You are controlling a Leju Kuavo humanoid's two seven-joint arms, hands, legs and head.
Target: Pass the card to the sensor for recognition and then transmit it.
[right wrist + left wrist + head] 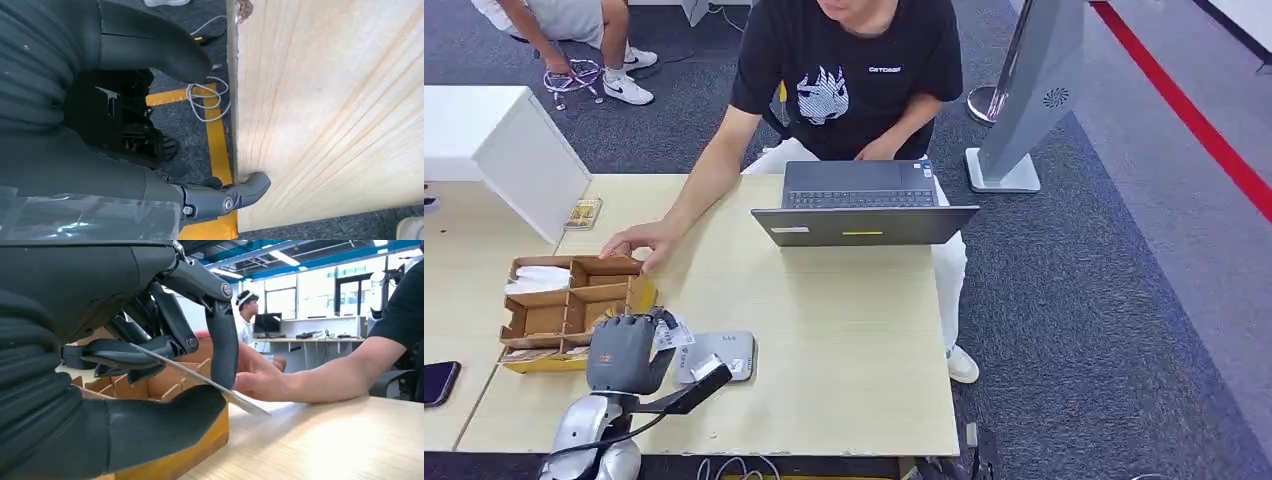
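The left robot hand (624, 352) is seen at about seven o'clock in the head view, raised over the light wooden surface (844, 330). A thin card (671, 334) is pinched between its thumb and its darker fingers; in the left wrist view the card (220, 387) is shown edge-on, tilted, projecting past the fingertips. The card is held just above and beside the grey sensor (720, 355), which lies flat on the surface at the three o'clock side of the hand; whether card and sensor touch cannot be told.

At the hand's eleven o'clock a cardboard divider box (569, 305) with several compartments is set on the surface, with white material lying in its far left compartment. A person's hand (639, 240) is rested at the box's far rim, at twelve o'clock from the robot hand. The person is seated behind an open laptop (862, 205) at one o'clock. A dark phone (438, 382) is lying at nine o'clock, near the surface edge.

The right robot hand (150, 140) is seen in the right wrist view, hanging beside the edge of the surface (325, 110), one fingertip touching that edge. A clear plastic sleeve appears close to it, but whether anything is gripped cannot be told.
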